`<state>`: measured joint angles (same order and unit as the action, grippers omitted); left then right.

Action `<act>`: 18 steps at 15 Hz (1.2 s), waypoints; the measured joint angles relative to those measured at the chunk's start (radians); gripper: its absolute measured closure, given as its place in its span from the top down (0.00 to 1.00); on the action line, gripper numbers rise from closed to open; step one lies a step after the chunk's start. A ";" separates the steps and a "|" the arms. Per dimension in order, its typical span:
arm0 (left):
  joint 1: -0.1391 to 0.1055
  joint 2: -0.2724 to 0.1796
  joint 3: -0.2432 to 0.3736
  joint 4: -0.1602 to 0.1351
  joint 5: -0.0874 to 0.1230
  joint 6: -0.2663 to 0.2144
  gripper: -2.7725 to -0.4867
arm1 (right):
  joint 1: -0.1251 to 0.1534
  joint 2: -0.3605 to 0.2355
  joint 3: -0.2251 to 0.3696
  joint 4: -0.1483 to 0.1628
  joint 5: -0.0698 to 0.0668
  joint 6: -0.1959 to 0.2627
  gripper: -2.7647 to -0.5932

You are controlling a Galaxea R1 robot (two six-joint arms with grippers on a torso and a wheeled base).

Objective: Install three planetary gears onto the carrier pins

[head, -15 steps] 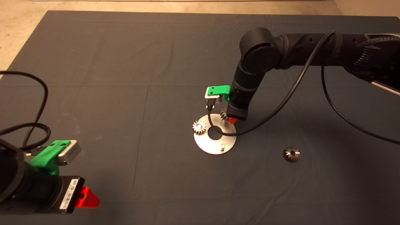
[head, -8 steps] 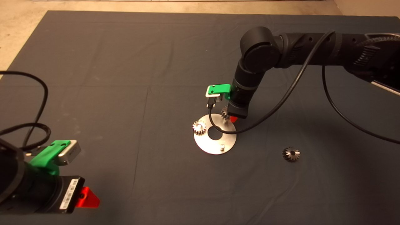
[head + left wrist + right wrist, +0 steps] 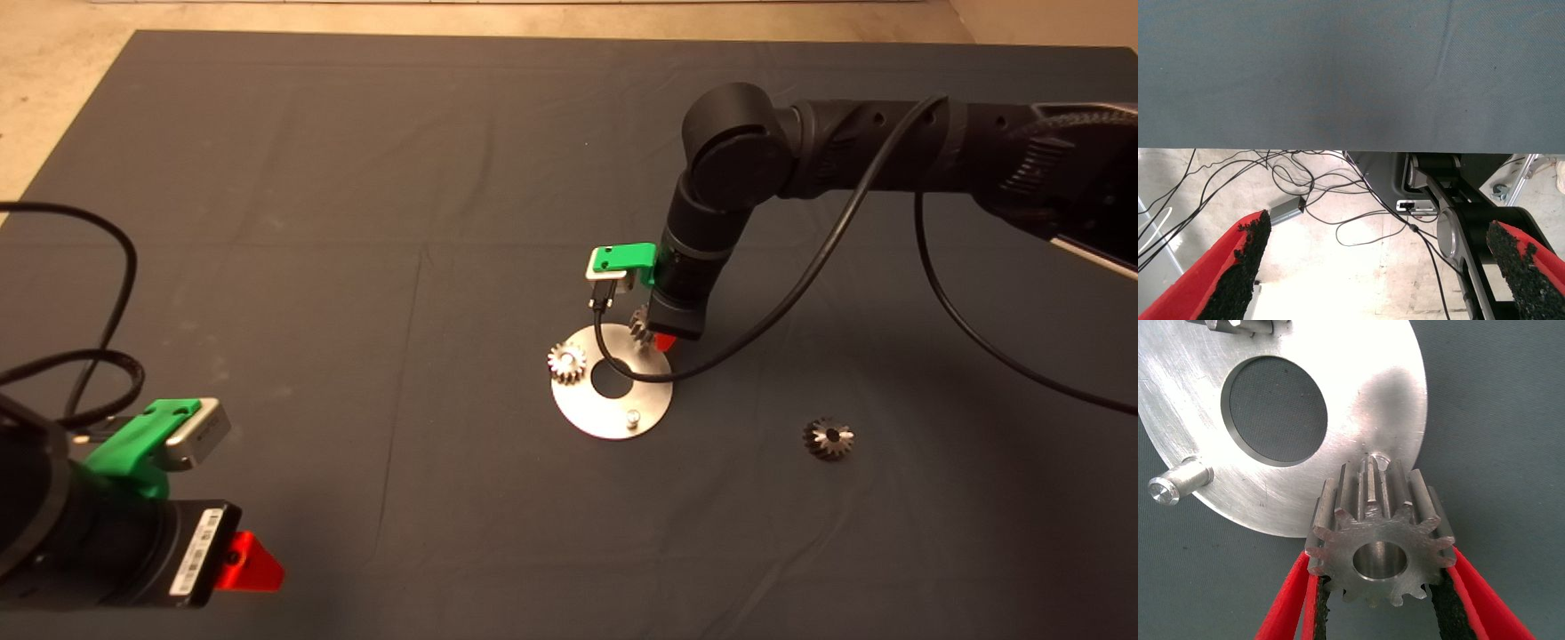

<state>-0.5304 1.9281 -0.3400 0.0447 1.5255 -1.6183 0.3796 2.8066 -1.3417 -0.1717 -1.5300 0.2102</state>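
The right tool (image 3: 1381, 600) grips a gear (image 3: 1379, 543) by its flanks, leaving its bore free above the disc's (image 3: 1358, 407) pin (image 3: 1377, 461). The left tool (image 3: 1381, 267) is parked, spread and empty.

Dark mat (image 3: 356, 222) over table; beige floor (image 3: 1358, 267) w/ loose cables (image 3: 1291, 177), small grey box (image 3: 1286, 211).

Overall light: dim and warm across the mat (image 3: 356, 178) in the head view
Shadows: soft, dark patch right of the right arm (image 3: 889, 160)
Glare: bright sheen on the disc (image 3: 1365, 393) and the held gear (image 3: 1378, 547)
Left wrist view: pale floor (image 3: 1358, 267) overexposed
Focus: sharp close-up; red fingers (image 3: 1285, 613) slightly soft
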 joint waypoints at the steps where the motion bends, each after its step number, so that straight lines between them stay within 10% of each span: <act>1: 0.000 0.000 0.000 0.000 0.000 0.000 0.81 | -0.001 0.000 -0.001 0.000 0.000 0.000 0.15; 18: 0.000 0.000 0.000 0.000 0.000 0.000 0.81 | -0.016 0.000 -0.005 -0.003 0.000 0.000 0.14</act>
<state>-0.5304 1.9285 -0.3396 0.0447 1.5255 -1.6183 0.3632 2.8066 -1.3466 -0.1751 -1.5302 0.2100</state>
